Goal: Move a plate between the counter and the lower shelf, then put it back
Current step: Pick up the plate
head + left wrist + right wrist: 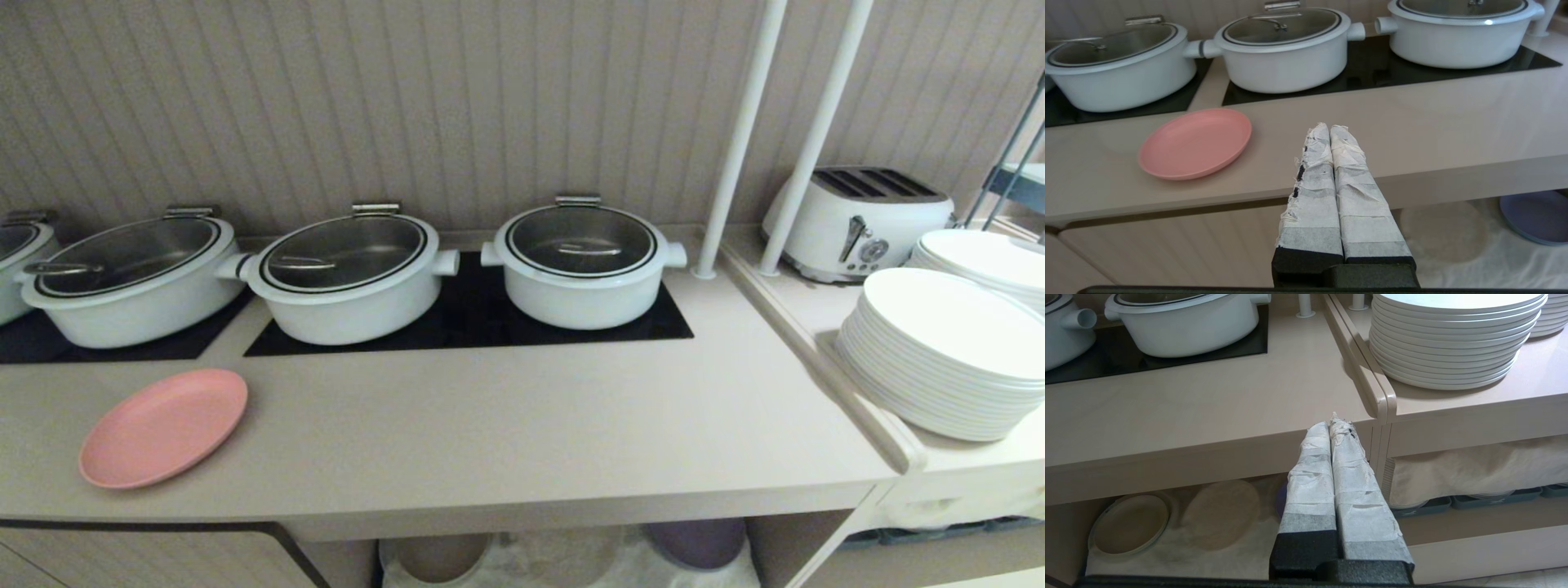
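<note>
Currently the pink plate [163,427] sits flat on the bench [490,433], near its front edge at the robot's left, in front of the second white pot from the left on the black hob panels [473,318]. Nothing touches it.

Left end effector [1329,127]: taped fingers pressed together, closed on nothing, hanging in front of the bench edge, tips pointing at the bench, plate off to one side and apart from it.

Right end effector [1334,424]: also closed, empty, fingers together, in front of the bench's front edge near the seam with the narrower side top. Neither arm shows in the head view.

Lower shelf [1180,547] under the bench: white gauzy cloth base, a beige plate with greenish rim [1128,524] on it, a round shape under the cloth just beside that, and a purple plate [1537,216] further toward the robot's right.

Side top: toaster [857,220] at the back, two stacks of white plates [939,359] in front of it. Below it, a cubby with dark grey trays [1425,504].
</note>
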{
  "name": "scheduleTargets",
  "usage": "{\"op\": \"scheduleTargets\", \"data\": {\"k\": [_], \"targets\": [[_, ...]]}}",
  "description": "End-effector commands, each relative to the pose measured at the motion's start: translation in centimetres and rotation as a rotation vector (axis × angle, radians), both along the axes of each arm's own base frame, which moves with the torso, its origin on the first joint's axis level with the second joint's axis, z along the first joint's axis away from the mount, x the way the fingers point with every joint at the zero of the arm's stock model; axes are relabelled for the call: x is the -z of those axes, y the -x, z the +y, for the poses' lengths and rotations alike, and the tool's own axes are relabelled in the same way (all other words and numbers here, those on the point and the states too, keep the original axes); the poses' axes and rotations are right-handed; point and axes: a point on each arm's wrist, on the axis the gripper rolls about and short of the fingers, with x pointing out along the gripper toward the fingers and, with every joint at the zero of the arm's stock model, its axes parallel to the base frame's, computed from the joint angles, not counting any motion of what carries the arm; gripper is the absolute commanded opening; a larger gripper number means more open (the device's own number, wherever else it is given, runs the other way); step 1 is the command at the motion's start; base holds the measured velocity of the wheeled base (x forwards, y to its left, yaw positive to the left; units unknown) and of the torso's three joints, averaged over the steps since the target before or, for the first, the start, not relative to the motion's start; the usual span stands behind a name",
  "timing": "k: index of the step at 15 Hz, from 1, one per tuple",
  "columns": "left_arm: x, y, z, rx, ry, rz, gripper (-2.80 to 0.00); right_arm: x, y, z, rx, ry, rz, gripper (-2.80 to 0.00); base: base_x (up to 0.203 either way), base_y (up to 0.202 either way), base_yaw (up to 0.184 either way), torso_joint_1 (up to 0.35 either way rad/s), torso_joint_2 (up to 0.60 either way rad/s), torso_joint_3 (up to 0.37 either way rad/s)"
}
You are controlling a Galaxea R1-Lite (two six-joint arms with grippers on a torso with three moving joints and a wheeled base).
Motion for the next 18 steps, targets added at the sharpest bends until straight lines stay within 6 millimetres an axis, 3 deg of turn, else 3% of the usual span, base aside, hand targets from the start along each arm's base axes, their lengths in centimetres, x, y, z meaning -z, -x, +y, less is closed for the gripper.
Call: {"op": "scheduleTargets", "data": {"k": [1,4,9,11,14,18], "targets": [[-2.5,0.3,0.0,-0.011,0.004,0.052,-2.8,0.0,0.0,0.0,0.0,0.0,0.0,-2.8,0.0,0.0,0.0,0.0,0.0,0.0],[-6.3,-1.2,0.2,-0.078,0.028,0.181,-2.8,0.0,0.0,0.0,0.0,0.0,0.0,-2.8,0.0,0.0,0.0,0.0,0.0,0.0],[-15.8,-6.8,0.6,-0.286,0.102,0.367,-2.8,0.0,0.0,0.0,0.0,0.0,0.0,-2.8,0.0,0.0,0.0,0.0,0.0,0.0],[-18.1,-9.5,1.0,-0.397,0.154,0.492,-2.8,0.0,0.0,0.0,0.0,0.0,0.0,-2.8,0.0,0.0,0.0,0.0,0.0,0.0],[-19.4,-13.8,2.8,-0.583,0.234,0.653,-2.8,0.0,0.0,0.0,0.0,0.0,0.0,-2.8,0.0,0.0,0.0,0.0,0.0,0.0],[-18.6,-18.2,6.4,-0.699,0.348,0.843,-2.8,0.0,0.0,0.0,0.0,0.0,0.0,-2.8,0.0,0.0,0.0,0.0,0.0,0.0]]}}
